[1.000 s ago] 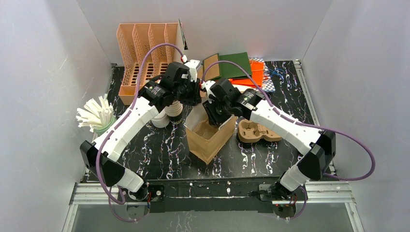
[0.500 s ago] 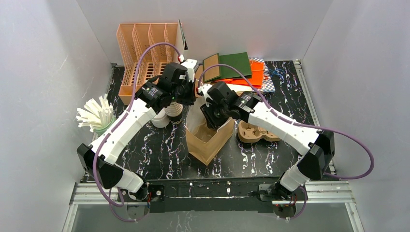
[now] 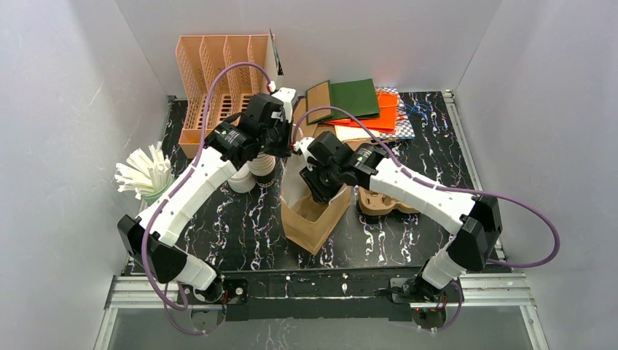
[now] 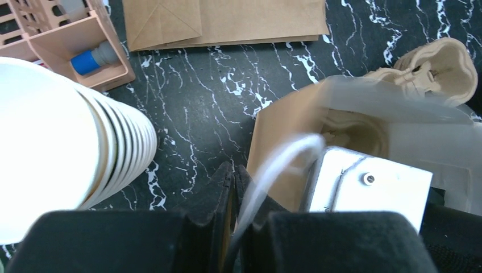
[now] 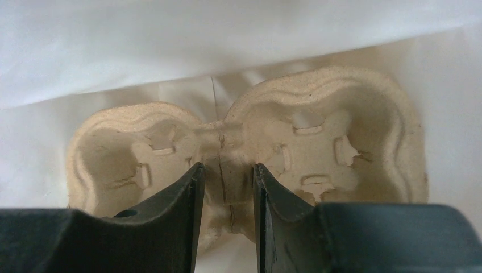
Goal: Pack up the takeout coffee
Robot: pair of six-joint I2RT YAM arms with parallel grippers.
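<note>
A brown paper bag point(image 3: 313, 222) stands open mid-table. My left gripper point(image 3: 284, 146) is shut on its far-left rim; in the left wrist view the fingertips point(image 4: 234, 176) pinch the thin paper edge of the bag point(image 4: 281, 131). My right gripper point(image 3: 321, 186) reaches down into the bag and is shut on the middle bridge of a tan pulp cup carrier point(image 5: 250, 142), its fingers point(image 5: 225, 170) on either side of the bridge. No lidded coffee cup shows clearly; the left arm hides the spot beside the cup stack.
A second pulp carrier point(image 3: 386, 200) lies right of the bag. A stack of lidless white cups point(image 3: 262, 169) stands just left of the bag, close to my left gripper point(image 4: 57, 142). An orange organizer point(image 3: 218, 80), flat bags and folders point(image 3: 353, 102) and a cup of white sticks point(image 3: 142, 175) stand around.
My right gripper has moved a little further down into the bag with the carrier. The bag has shifted slightly towards the near edge. My left gripper has closed on the rim.
</note>
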